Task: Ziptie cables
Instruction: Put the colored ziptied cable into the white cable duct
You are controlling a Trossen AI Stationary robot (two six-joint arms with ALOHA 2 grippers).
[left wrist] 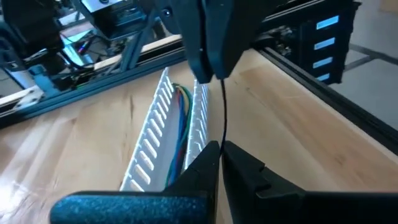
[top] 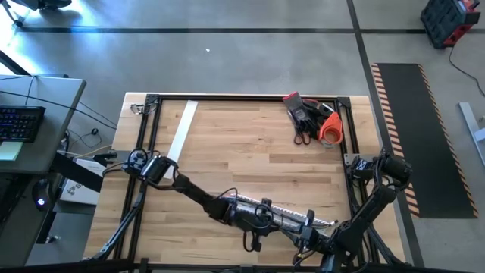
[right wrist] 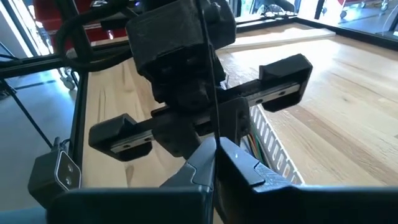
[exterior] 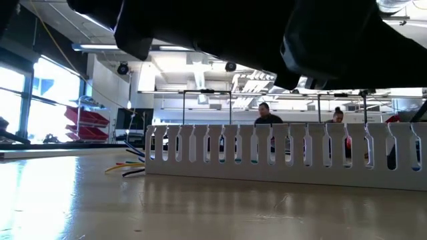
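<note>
Coloured cables (left wrist: 184, 109) run lengthwise in the white channel (left wrist: 152, 134) straight ahead of our left tool (left wrist: 221, 149), closed on a thin black zip tie (left wrist: 224, 112); right tool (right wrist: 216, 149) pinches it too.

— What's on the counter (top: 250, 152)?
— A slotted white channel (top: 284, 216) at the near edge, a flat white strip (top: 180, 130) far left, tools (top: 311, 117) in the far right corner.

counter (top: 250, 163): light wood | white slotted channel (top: 284, 216): near edge | flat white strip (top: 182, 129): far left | red, black, orange tool heap (top: 312, 117): far right | two people (exterior: 267, 117): room behind
</note>
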